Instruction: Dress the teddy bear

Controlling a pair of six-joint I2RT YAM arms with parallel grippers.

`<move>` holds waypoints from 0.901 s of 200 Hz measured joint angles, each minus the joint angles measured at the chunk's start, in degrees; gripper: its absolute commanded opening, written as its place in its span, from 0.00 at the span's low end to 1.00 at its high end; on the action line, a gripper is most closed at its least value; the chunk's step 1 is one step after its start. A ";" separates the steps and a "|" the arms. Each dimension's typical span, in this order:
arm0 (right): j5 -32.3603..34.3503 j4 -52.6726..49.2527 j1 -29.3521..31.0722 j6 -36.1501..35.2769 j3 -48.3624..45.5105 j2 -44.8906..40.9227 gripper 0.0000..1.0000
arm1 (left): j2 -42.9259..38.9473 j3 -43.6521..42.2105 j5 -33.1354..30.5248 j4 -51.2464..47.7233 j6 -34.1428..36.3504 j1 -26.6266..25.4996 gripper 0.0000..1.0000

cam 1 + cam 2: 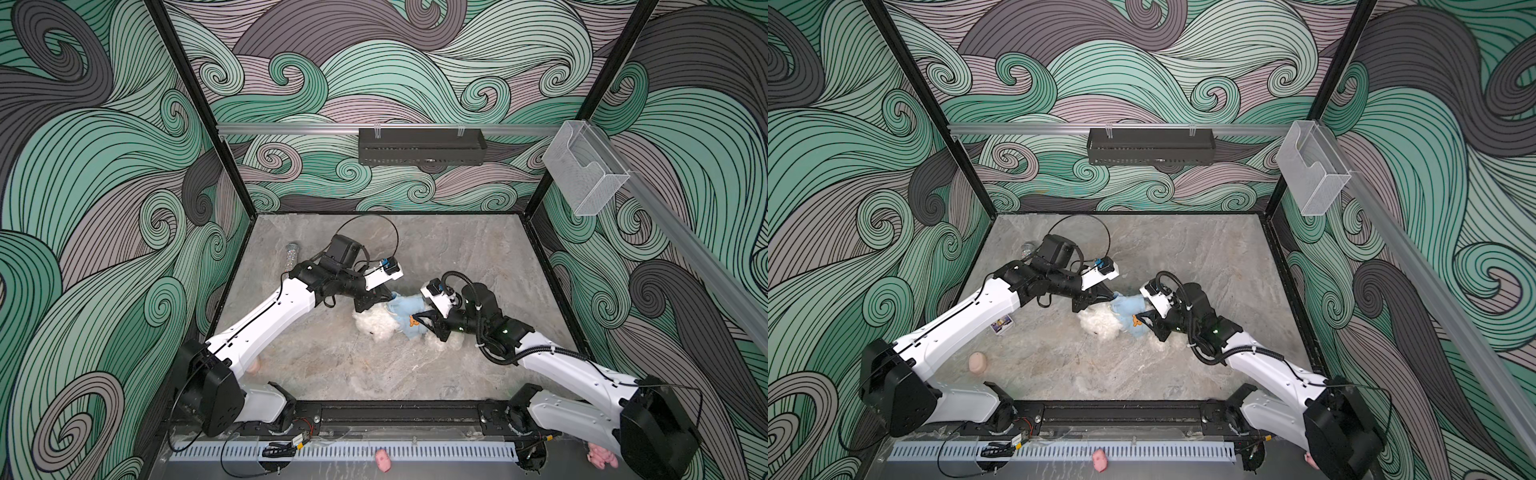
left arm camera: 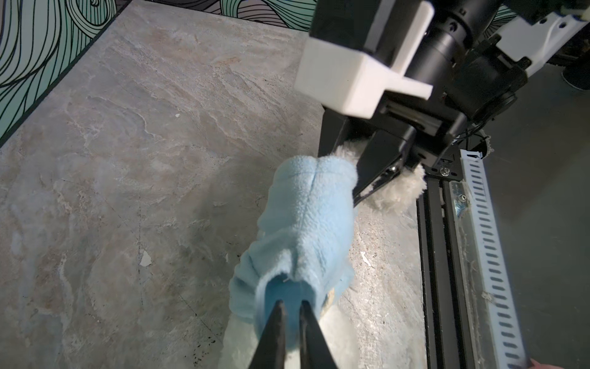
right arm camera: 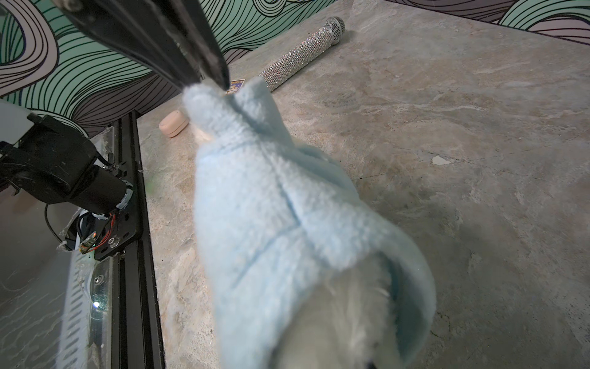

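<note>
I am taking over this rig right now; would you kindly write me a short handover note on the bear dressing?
Left gripper: jaws shut on a raised end of the blue garment.
Right gripper: jaws look closed on the garment's opposite end.
Teddy bear: lying on the table, near its middle, fur showing beyond both ends of the garment.
Done: garment is around the body.
To do: probably settle the sleeves, smooth it down, release.

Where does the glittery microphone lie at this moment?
In both top views the glittery microphone lies on the table, far left, beside the left wall and just behind the left arm.
</note>
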 measured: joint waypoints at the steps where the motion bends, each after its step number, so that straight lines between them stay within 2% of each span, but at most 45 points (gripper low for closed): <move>1: 0.00 0.00 0.02 0.00 0.00 0.00 0.14 | 0.11 0.17 0.00 -0.07 0.04 0.00 0.13; 56: 0.04 -0.28 0.26 -0.02 0.00 -0.26 0.14 | 3.58 4.20 3.10 -3.82 2.93 0.00 0.14; 108: 0.02 -0.28 0.26 0.00 0.00 -0.26 0.13 | 6.64 4.46 5.53 -7.19 4.85 0.00 0.15; 180: -0.07 -0.24 0.28 0.20 0.00 -0.26 0.13 | 9.51 5.53 6.34 -5.40 3.30 0.00 0.15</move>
